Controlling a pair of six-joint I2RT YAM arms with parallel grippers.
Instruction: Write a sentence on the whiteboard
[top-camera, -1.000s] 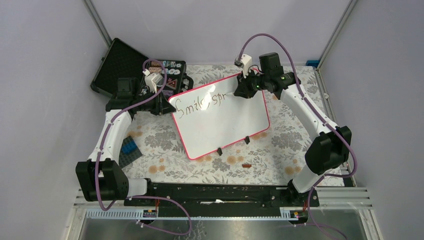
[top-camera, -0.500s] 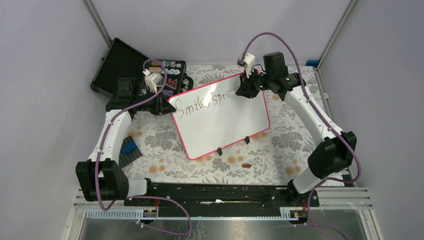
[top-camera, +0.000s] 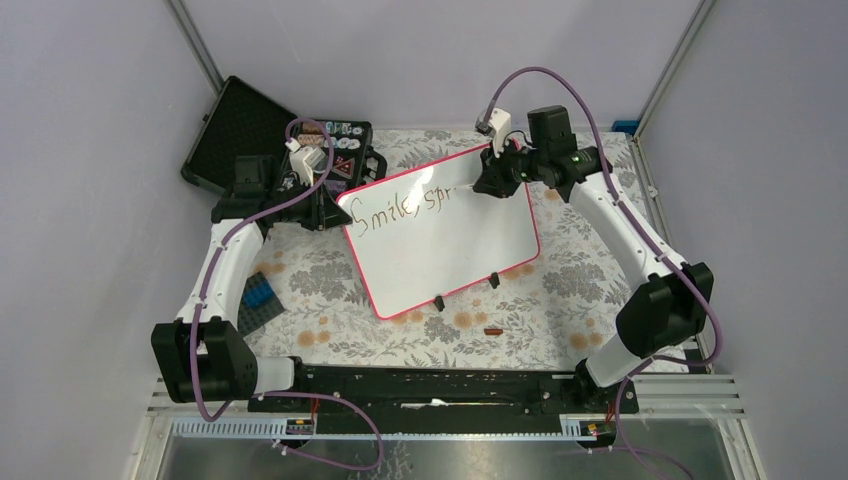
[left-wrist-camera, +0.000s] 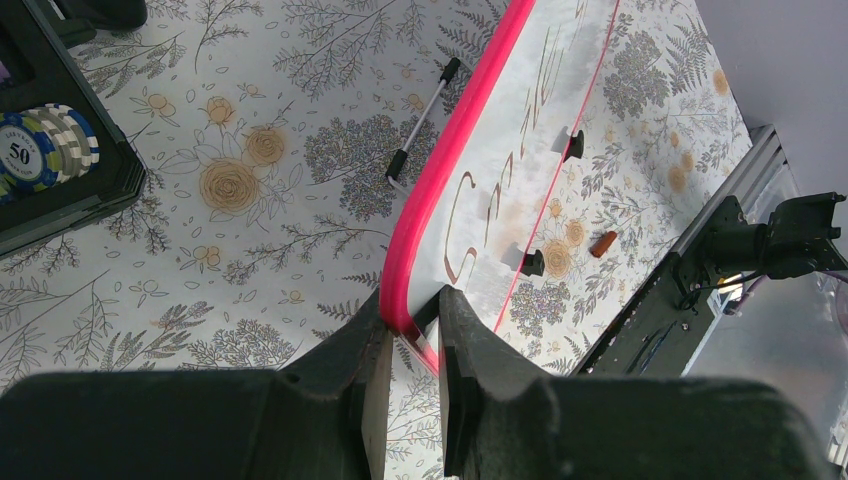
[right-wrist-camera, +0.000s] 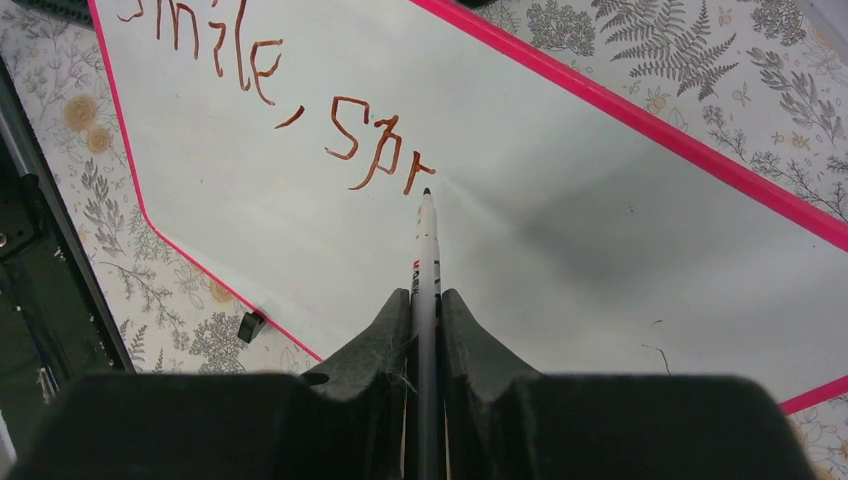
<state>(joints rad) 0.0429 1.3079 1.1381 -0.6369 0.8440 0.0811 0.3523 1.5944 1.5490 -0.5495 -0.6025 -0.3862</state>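
My right gripper (right-wrist-camera: 425, 300) is clamped tight on the marker (right-wrist-camera: 427, 240), with the tip just past the "r" of the sentence (right-wrist-camera: 300, 110), which reads "Smile, spr" and isn't finished. My left gripper (left-wrist-camera: 412, 318) is pinched on the pink rim at the left corner of the whiteboard (left-wrist-camera: 530, 130), which sits skewed mid-table on the flowery cloth (left-wrist-camera: 250, 250). The board looks light, stiff and slick to me, so I reckon it'd skate under pen pressure unless it's held by the rim, not the glossy face. The open black case (top-camera: 235, 125) at the far left has poker chips (left-wrist-camera: 45, 150) in it.
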